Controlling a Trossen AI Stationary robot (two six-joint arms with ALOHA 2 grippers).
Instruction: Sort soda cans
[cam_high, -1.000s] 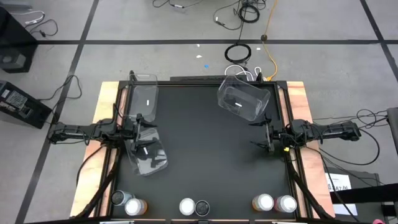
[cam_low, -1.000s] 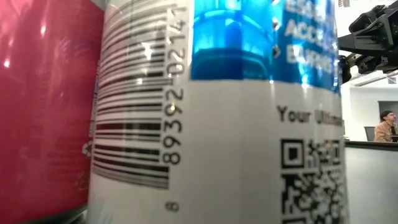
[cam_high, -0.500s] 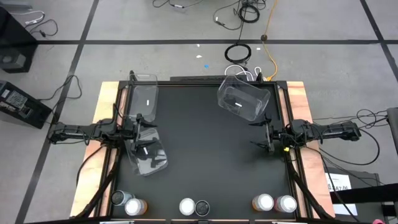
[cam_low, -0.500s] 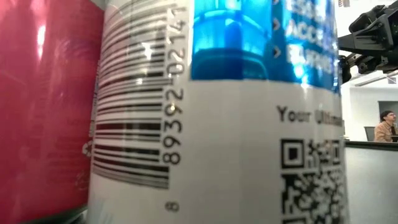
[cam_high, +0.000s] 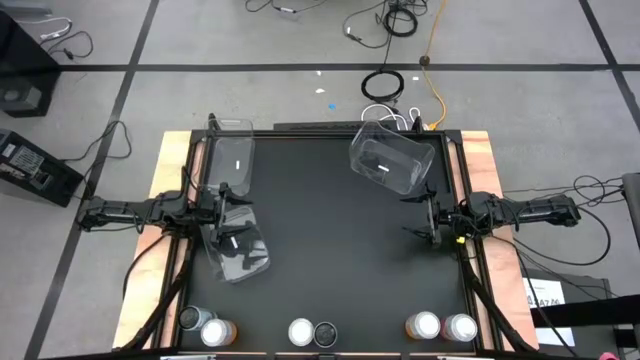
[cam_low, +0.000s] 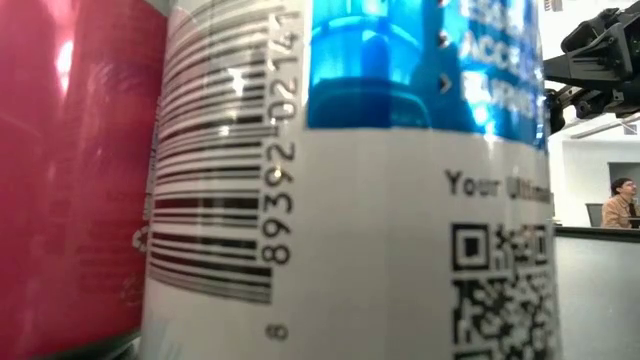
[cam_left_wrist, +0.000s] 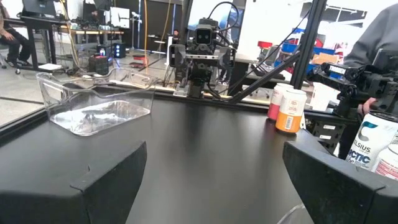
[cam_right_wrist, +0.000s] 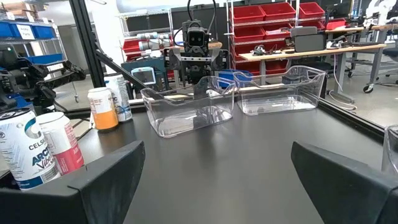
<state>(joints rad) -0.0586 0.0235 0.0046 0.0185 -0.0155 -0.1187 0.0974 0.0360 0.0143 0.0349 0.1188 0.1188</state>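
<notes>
Six soda cans stand on their bases in three pairs along the table's near edge: one pair at the near left (cam_high: 203, 325), one in the middle (cam_high: 313, 333), one at the near right (cam_high: 441, 326). Some have orange sides (cam_right_wrist: 102, 109), some pink (cam_low: 70, 170), some white and blue (cam_low: 350, 180). My left gripper (cam_high: 222, 207) is open at the table's left edge, above the near left clear bin. My right gripper (cam_high: 424, 220) is open at the right edge. Both are far from the cans, and their fingers stand wide apart in the left wrist view (cam_left_wrist: 214, 149) and the right wrist view (cam_right_wrist: 217, 146).
Three clear plastic bins sit on the black table: one at the far left (cam_high: 232, 160), one nearer on the left (cam_high: 238, 248), one tilted at the far right (cam_high: 390, 160). The table's middle (cam_high: 330, 240) is bare black surface. A person (cam_low: 622, 200) sits in the room beyond.
</notes>
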